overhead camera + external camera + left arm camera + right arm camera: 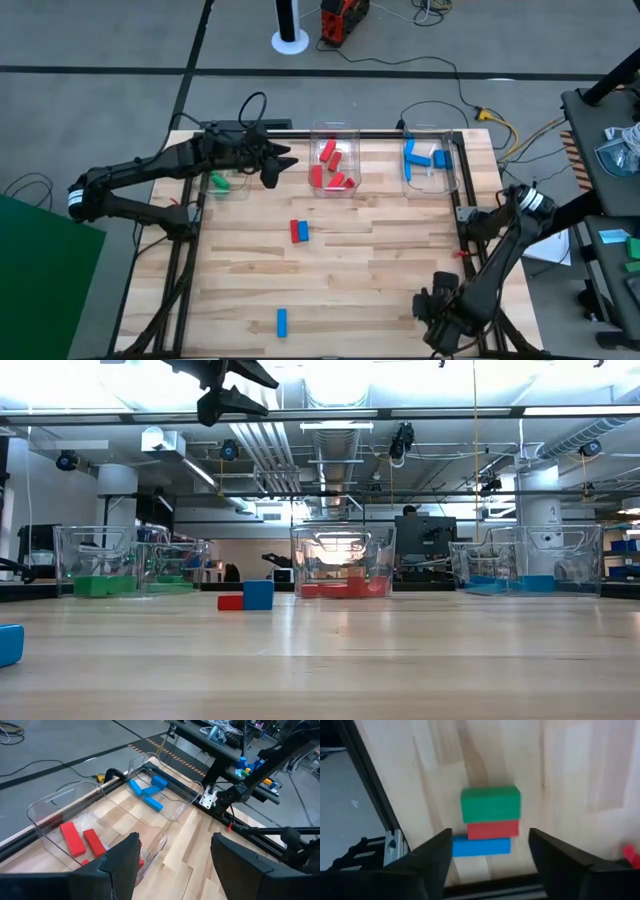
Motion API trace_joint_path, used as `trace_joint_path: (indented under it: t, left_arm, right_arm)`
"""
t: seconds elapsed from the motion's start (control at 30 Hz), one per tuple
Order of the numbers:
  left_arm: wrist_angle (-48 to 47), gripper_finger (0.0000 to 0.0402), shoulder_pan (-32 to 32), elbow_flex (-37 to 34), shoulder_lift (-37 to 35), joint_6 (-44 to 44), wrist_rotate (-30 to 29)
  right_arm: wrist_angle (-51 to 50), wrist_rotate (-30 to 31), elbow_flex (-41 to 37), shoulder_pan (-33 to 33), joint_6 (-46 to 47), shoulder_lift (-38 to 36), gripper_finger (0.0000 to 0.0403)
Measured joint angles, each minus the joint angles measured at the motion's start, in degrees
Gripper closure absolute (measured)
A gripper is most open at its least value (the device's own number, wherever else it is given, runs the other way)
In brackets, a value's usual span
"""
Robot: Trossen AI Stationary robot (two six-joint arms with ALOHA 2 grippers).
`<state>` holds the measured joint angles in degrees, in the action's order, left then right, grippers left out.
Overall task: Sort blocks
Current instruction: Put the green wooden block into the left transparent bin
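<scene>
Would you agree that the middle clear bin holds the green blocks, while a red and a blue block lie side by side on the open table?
Not quite: the middle bin holds red blocks, as the high view shows. The red and blue pair does lie side by side on the open table.

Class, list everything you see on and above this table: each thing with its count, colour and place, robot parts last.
Clear bins: three, along the far edge.
Red blocks: several, middle bin.
Blue blocks: several, right bin.
Green blocks: left bin, count hidden.
Red and blue pair: touching, table centre.
Lone blue block: near edge.
Green, red, blue trio: side by side, below right gripper.
Left gripper: open, between left and middle bins.
Right gripper: open, near right corner.
</scene>
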<state>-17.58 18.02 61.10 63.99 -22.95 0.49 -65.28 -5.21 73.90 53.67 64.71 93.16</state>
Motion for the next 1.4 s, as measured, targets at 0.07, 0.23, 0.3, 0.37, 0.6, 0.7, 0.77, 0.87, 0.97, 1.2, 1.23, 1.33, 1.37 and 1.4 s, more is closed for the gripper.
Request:
trace_joint_path:
  t: [0.07, 0.23, 0.3, 0.37, 0.6, 0.7, 0.77, 0.87, 0.97, 1.2, 1.23, 1.33, 1.37, 1.4]
  left_arm:
    - [-0.02, 0.0183, 0.00, 0.00, 0.00, 0.40, 0.00]
    - [-0.02, 0.0183, 0.00, 0.00, 0.00, 0.63, 0.00]
    - [0.00, 0.0183, 0.00, 0.00, 0.00, 0.63, 0.00]
    - [0.00, 0.0183, 0.00, 0.00, 0.00, 0.63, 0.00]
    - [0.00, 0.0183, 0.00, 0.00, 0.00, 0.63, 0.00]
    - [0.00, 0.0183, 0.00, 0.00, 0.00, 0.62, -0.01]
    - [0.04, 0.0183, 0.00, -0.02, 0.00, 0.61, 0.00]
    - [0.10, 0.0183, 0.00, -0.02, 0.00, 0.61, -0.02]
    - [0.41, 0.0183, 0.00, -0.02, 0.00, 0.61, -0.02]
    - [0.50, 0.0183, 0.00, -0.02, 0.00, 0.61, -0.02]
    - [0.52, 0.0183, 0.00, -0.02, 0.00, 0.61, -0.02]
    - [0.53, 0.0183, 0.01, -0.02, 0.00, 0.61, -0.02]
    - [0.55, 0.0183, 0.01, -0.02, 0.00, 0.61, -0.02]
    - [0.62, 0.0183, 0.00, -0.02, 0.00, 0.61, -0.02]
  right_arm:
    - [1.74, 0.67, -0.31, 0.62, -0.96, 0.40, 0.0117]
    - [7.28, 2.70, -3.17, 1.72, -1.22, 0.38, 0.0081]
    - [7.21, 3.27, -4.49, 1.86, -1.28, 0.38, 0.0077]
    - [7.62, 3.30, -5.92, 1.86, -1.31, 0.38, 0.0077]
    - [14.14, 3.26, -11.32, 1.86, -0.64, -0.39, 0.0075]
    - [16.24, 3.26, -12.94, 1.84, -0.18, -0.96, 0.0072]
    - [16.34, 3.26, -13.72, 1.84, -0.23, -1.09, 0.0072]
    - [16.55, 3.03, -14.77, 1.84, -0.19, -1.11, 0.0075]
    - [17.69, 2.17, -15.63, 1.84, -0.87, -1.13, 0.0076]
    - [21.52, 2.12, -17.94, 1.84, -3.01, -0.97, 0.0070]
    - [21.59, 2.10, -18.29, 1.84, -3.38, -0.93, 0.0071]
    - [23.31, 2.14, -19.54, 1.84, -4.81, -0.91, 0.0078]
    - [23.94, 2.16, -19.92, 1.84, -5.60, -0.89, 0.0083]
    - [24.42, 2.16, -20.24, 1.82, -6.10, -0.89, 0.0088]
